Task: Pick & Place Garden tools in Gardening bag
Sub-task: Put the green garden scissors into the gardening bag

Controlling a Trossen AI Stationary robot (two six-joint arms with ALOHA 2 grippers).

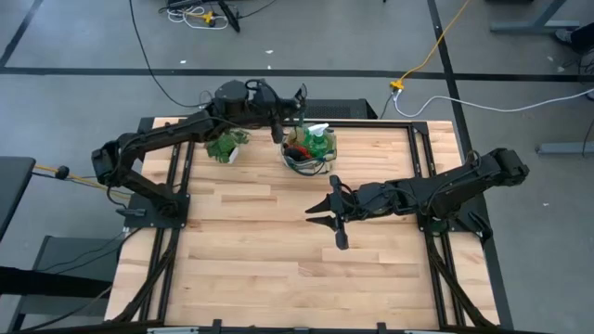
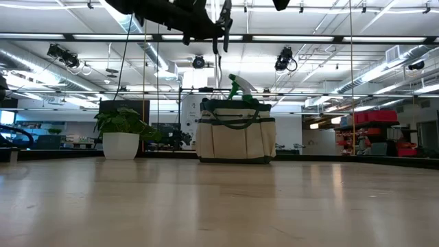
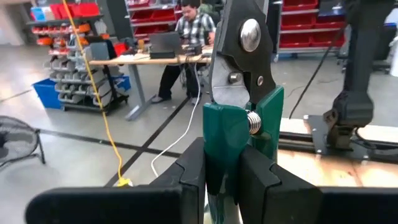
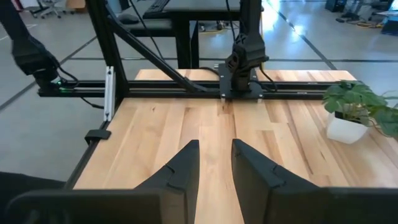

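Observation:
The beige gardening bag (image 1: 309,153) with green trim stands at the table's far middle; it also shows in the low view (image 2: 236,137). The green spray bottle (image 1: 318,137) stands in it, its white trigger (image 2: 238,86) above the rim, and something red (image 1: 294,148) lies inside. My left gripper (image 1: 277,121) is high above the bag's left side, shut on the pruning shears (image 3: 239,74), which have green handles. My right gripper (image 1: 320,210) is open and empty over the middle of the table (image 1: 278,232). I cannot make out the gloves. My left gripper pinches the shears' green handles (image 3: 227,140) between its two fingers (image 3: 186,177), just behind the spring and pivot. The metal blades (image 3: 245,37) stick out past the fingertips. The shears are lifted clear, above the bag's rim in the low view (image 2: 219,31).
A leafy potted plant in a white pot (image 1: 225,146) stands left of the bag, close under my left arm. The table's near half is bare wood. A person sits at a desk (image 3: 189,37) in the room beyond the table.

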